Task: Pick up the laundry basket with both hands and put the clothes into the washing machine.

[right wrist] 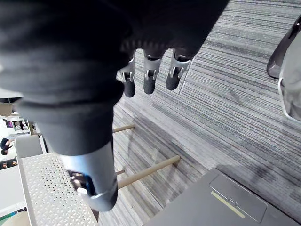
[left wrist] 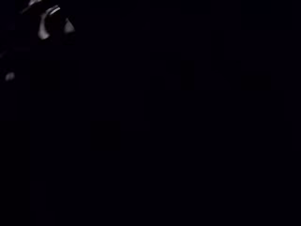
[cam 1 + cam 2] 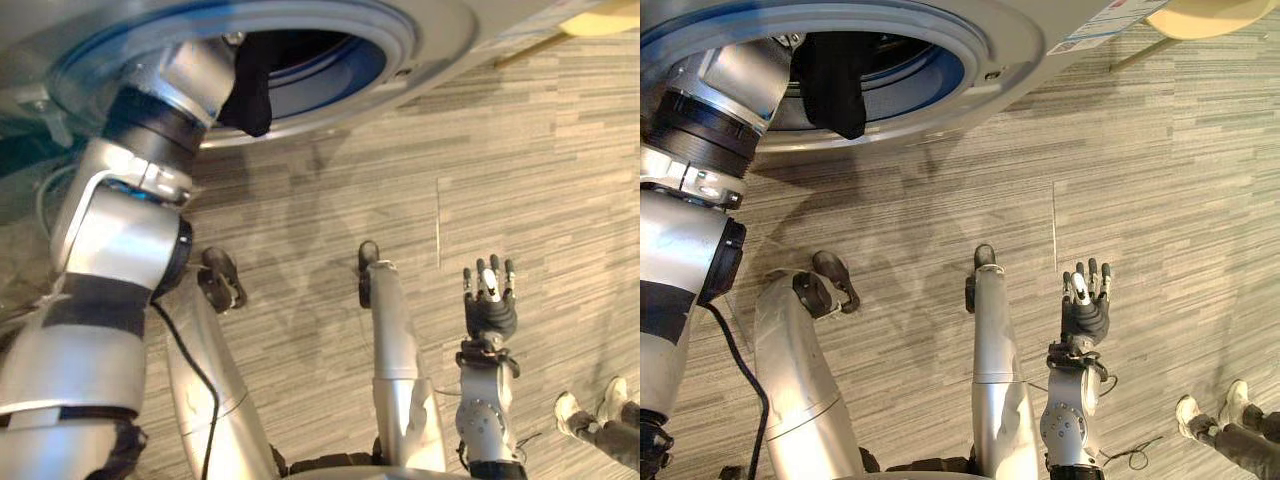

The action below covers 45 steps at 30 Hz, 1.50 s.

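Observation:
The washing machine's round mouth with its blue-edged ring opens at the top of the eye views. My left arm reaches up into it, and past the wrist my left hand is lost inside the dark drum. A black piece, cloth by its look, hangs over the lower rim just beside that wrist. The left wrist view is almost wholly dark. My right hand is held low over the carpet, well away from the machine, fingers straight and holding nothing.
Striped grey carpet covers the floor. A person's pale shoes stand at the lower right. A white perforated panel on wooden legs and a flat grey lid lie beyond my right hand.

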Tool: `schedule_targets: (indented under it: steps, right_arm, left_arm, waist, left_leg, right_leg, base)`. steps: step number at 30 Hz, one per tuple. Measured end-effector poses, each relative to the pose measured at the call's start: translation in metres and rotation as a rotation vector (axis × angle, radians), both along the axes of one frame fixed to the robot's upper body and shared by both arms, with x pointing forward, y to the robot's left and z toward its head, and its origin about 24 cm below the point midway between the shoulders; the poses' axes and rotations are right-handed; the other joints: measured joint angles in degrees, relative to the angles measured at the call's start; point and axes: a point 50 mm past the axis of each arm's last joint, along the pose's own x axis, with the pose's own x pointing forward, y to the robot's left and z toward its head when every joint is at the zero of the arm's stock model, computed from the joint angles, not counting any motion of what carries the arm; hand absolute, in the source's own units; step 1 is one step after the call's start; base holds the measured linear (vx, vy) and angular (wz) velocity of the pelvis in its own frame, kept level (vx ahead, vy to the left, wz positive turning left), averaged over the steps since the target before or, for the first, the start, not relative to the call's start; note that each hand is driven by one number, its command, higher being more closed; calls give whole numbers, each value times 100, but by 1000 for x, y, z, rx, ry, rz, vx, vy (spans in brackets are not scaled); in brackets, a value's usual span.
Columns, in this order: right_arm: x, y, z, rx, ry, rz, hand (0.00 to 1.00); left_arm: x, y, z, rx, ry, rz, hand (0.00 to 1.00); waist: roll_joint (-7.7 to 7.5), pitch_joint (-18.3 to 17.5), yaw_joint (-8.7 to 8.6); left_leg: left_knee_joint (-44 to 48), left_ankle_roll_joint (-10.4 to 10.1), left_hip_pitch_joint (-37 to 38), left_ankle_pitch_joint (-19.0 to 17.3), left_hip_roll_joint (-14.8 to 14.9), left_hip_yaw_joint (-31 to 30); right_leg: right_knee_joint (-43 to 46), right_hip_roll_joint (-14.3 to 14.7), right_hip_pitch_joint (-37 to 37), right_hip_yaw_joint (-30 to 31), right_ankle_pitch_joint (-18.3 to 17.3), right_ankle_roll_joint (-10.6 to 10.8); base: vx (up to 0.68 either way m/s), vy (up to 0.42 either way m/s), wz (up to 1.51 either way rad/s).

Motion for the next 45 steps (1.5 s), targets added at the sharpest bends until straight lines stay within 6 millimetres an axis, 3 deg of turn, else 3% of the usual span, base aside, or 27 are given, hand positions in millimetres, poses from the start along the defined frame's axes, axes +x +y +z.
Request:
schedule_targets:
  steps: [3,7,10,13,14,16,18,19,22,25,27,32,35,38,41,43,44,45]
  right_arm:
    - [-1,3,-10,11,57,31,0]
    - [-1,6,-13,19,75,48,0]
    - [-1,7,-16,20,86,64,0]
    - [-1,11,-22,28,113,102,0]
    - [-1,12,-22,29,114,112,0]
    - [-1,11,-23,19,112,129,0]
    - [0,9,-22,3,108,138,0]
    - [0,8,-21,-12,108,146,0]
    - [1,7,-19,-24,102,148,0]
    - [0,7,-18,-27,107,139,0]
    - [1,6,-17,-41,114,128,0]
    - [2,3,-8,-56,79,110,0]
    - [-1,-1,-8,-58,82,95,0]
    - [-8,-3,-6,-64,70,89,0]
    - [-8,-2,-3,-60,55,94,0]
    - [-8,0,-4,-58,62,104,0]
    - [-8,-1,-4,-59,67,102,0]
    - [-9,-2,-6,-71,81,96,0]
  left_arm:
    - [9,4,-8,-110,133,-167,0]
    - [10,11,-8,-136,178,-227,0]
    - [19,20,-30,-142,269,-262,0]
    - [29,27,-66,-141,404,-297,0]
    - [30,27,-77,-154,437,-328,0]
    - [28,16,-81,-210,450,-452,0]
    - [23,-6,-72,-457,401,-746,0]
    - [20,-15,-63,-684,353,-953,0]
    - [17,-17,-46,-1063,246,-1181,0]
    - [10,7,-27,-1348,60,-1208,0]
    - [5,13,-15,-1418,-14,-1218,0]
    - [-15,9,21,-1448,-167,-1300,0]
    - [-26,4,30,-1457,-235,-1361,0]
    - [-33,16,32,-1494,-353,-1389,0]
    - [-27,29,20,-1586,-402,-1353,0]
    - [-8,49,-13,-1645,-359,-1204,0]
    - [2,58,-33,-1597,-268,-1099,0]
    - [12,67,-57,-1347,-76,-926,0]
  waist:
    - [5,5,-34]
    - [34,93,-9]
    - [141,173,67]
    - [218,225,117]
    - [229,232,128]
    - [227,239,161]
    - [226,238,175]
    - [226,238,180]
    - [222,237,171]
    - [208,245,80]
    - [207,245,101]
    - [149,273,102]
    - [93,299,84]
    - [93,299,35]
    - [93,299,-43]
    - [98,303,-37]
    - [102,305,-24]
    - [137,327,-13]
  left_leg:
    - [-39,-21,-1,21,-35,-11]
    - [-72,-53,2,51,-89,-41]
    - [-102,-59,4,69,-112,-45]
    - [-221,-56,2,164,-194,-52]
    - [-239,-63,2,180,-193,-65]
    - [-246,-63,-2,191,-196,-68]
    - [-231,-62,-6,190,-196,-69]
    - [-229,-57,-19,193,-196,-75]
    - [-221,-56,-29,193,-192,-90]
    - [-212,-55,-40,194,-182,-104]
    - [-203,-55,-63,194,-183,-131]
    - [-145,-48,-165,191,-196,-173]
    - [-125,-39,-215,186,-205,-184]
    - [-47,-16,-285,172,-189,-212]
    - [-30,-5,-286,163,-183,-214]
    - [-31,-4,-252,161,-185,-201]
    - [-38,-5,-227,160,-183,-174]
    - [-62,-8,-211,162,-182,-182]
  right_leg:
    - [16,-5,-11,-18,-1,-1]
    - [43,-23,-14,-41,-8,4]
    - [45,-53,-12,-69,-11,6]
    - [33,-137,-12,-135,-13,8]
    - [36,-167,-11,-170,-14,7]
    - [36,-185,-11,-184,-16,5]
    - [26,-190,8,-181,-15,5]
    - [14,-191,11,-187,-15,4]
    - [3,-178,12,-194,-12,2]
    - [-3,-164,10,-203,-11,2]
    - [-2,-161,9,-226,-11,2]
    - [0,-178,-30,-260,-11,2]
    - [3,-191,-62,-273,-11,2]
    - [35,-178,-110,-288,-12,2]
    - [41,-183,-102,-297,-11,2]
    - [70,-191,-98,-295,-11,2]
    - [77,-191,-100,-288,-11,1]
    - [84,-192,-102,-288,-11,0]
  base:
    - [-24,-35,4]
    - [-18,-33,6]
    - [-17,-27,7]
    - [-20,-49,20]
    - [-22,-54,11]
    - [-22,-33,7]
    - [-18,1,0]
    - [-33,3,0]
    - [-20,-5,-2]
    - [-13,-14,-2]
    - [0,0,0]
    - [0,0,0]
    - [0,0,0]
    - [-19,-1,-5]
    - [-35,-10,-2]
    - [-46,-26,0]
    - [-53,-43,1]
    - [-60,-62,4]
